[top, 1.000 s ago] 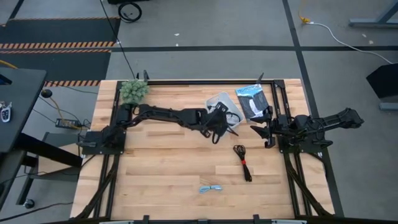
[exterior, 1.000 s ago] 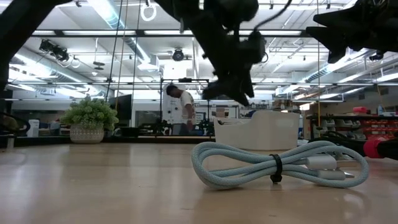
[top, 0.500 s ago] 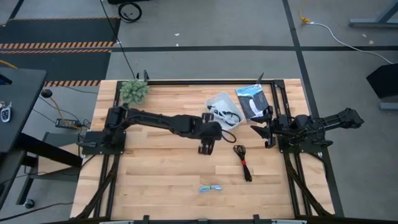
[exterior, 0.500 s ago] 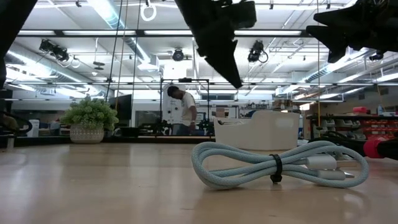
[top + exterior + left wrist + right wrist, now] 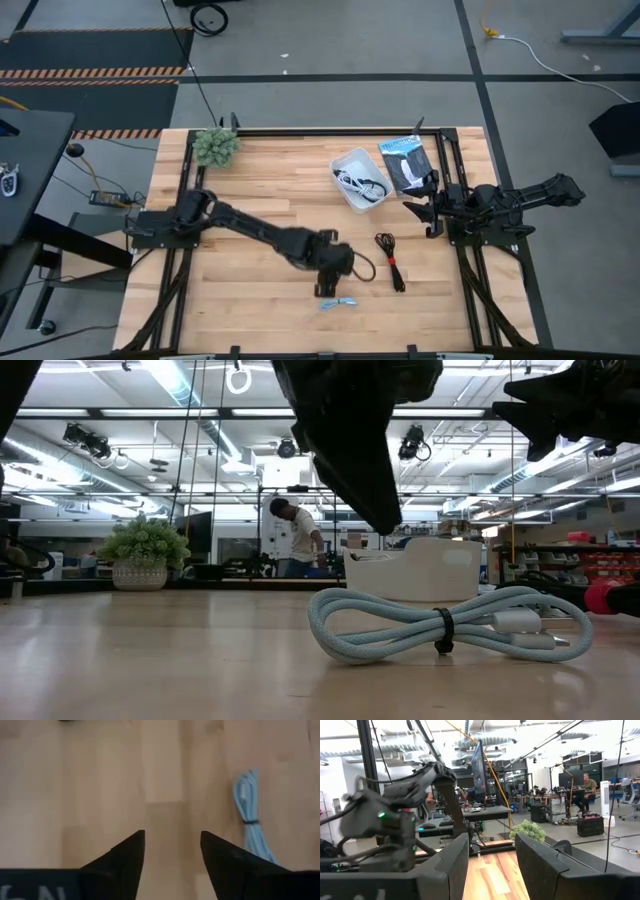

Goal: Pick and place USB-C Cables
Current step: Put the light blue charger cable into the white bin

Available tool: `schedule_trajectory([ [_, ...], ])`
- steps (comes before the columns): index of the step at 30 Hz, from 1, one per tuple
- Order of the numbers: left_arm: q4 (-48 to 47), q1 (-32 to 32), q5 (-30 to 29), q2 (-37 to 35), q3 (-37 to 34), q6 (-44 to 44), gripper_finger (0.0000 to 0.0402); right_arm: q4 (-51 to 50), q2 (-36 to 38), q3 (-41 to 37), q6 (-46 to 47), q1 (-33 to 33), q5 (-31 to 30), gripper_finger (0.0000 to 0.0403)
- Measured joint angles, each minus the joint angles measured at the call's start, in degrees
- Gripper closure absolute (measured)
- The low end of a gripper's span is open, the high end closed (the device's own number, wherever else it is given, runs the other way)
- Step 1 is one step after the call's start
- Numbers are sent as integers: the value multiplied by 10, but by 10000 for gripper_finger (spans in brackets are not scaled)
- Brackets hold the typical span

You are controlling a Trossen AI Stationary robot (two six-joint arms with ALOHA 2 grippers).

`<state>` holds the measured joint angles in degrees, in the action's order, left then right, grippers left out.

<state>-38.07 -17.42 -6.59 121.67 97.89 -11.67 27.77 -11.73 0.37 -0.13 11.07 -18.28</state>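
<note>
The left gripper point(image 5: 327, 285) is held low over the front centre of the wooden table point(image 5: 250, 300) with its jaws parted fairly wide and nothing between them, just beside the light blue cable point(image 5: 339, 304), which lies coiled flat on the wood and is seen close up in the low view point(image 5: 440, 625) and beside the fingers in the left wrist view point(image 5: 250, 815). The black cable with a red tie point(image 5: 390, 261) lies further right on the table, and a black and a white cable are seen inside the white tray point(image 5: 358, 180) at the back, beside the blue-and-black packet point(image 5: 404, 160). The right gripper point(image 5: 420, 212) is parked at the right edge of the table, jaws open and empty.
</note>
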Motion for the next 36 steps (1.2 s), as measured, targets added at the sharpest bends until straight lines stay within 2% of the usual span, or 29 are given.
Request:
schedule_trajectory([
  [4,-2,-23,34,16,0,5,173,0,0,0,0,0,0,234],
  [8,7,-41,53,36,0,61,167,1,0,0,0,0,0,234],
  [12,33,-54,53,53,0,97,176,0,0,0,0,0,0,234],
  [22,43,-45,68,51,0,86,206,0,0,0,0,0,0,234],
  [28,114,-40,123,51,0,84,221,0,0,0,0,0,0,234],
  [36,220,-35,113,66,0,143,225,0,0,0,0,0,0,234],
])
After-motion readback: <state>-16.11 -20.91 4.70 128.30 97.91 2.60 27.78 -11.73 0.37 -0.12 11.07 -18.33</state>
